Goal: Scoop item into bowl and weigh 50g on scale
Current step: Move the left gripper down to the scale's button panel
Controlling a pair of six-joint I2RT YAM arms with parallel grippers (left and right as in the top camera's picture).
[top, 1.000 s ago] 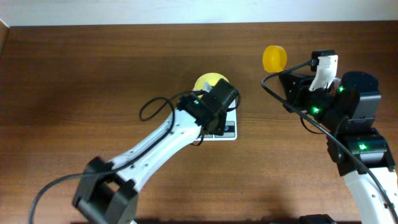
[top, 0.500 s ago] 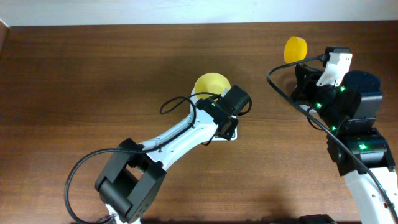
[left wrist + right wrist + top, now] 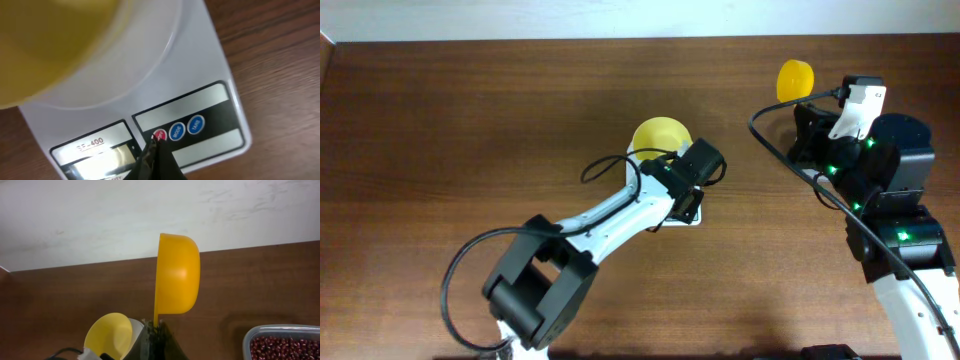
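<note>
The pale yellow bowl sits on the white scale, which my left arm mostly hides in the overhead view. My left gripper is shut, and its tip touches the scale's red button beside the grey display. The bowl looks empty in the right wrist view. My right gripper is shut on the handle of a bright yellow scoop and holds it high at the far right. Red-brown beans lie in a clear tub.
The clear tub shows only at the lower right of the right wrist view. Two blue buttons sit right of the red one. A pale wall runs along the table's far edge.
Over the last second my left gripper moved down to the scale's front buttons. My right arm carried the scoop farther back and right, then held still.
</note>
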